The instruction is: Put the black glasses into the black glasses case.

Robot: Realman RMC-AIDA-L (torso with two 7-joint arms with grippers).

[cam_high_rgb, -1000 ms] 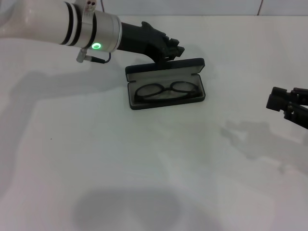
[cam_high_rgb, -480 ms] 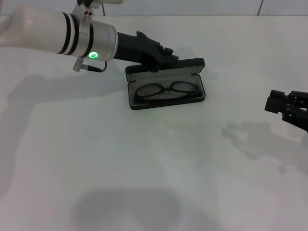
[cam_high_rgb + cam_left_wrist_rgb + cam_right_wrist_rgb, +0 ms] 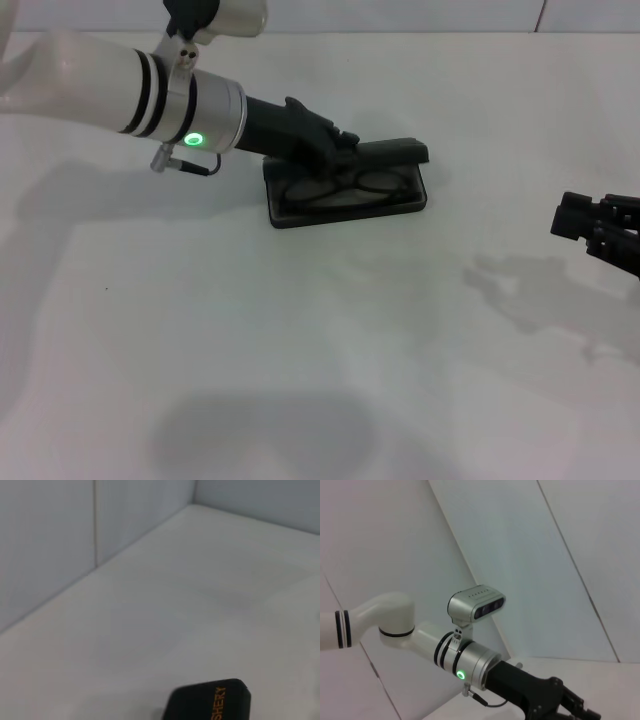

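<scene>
1 left end effector, grip unclear, touches black glasses case lid.

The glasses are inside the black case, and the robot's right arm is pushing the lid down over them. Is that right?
Almost. The glasses are inside the black case, but it is the left gripper at the lid, which is tipped partly down over them. The right gripper sits far off at the table's right edge. The head view shows this.
</scene>
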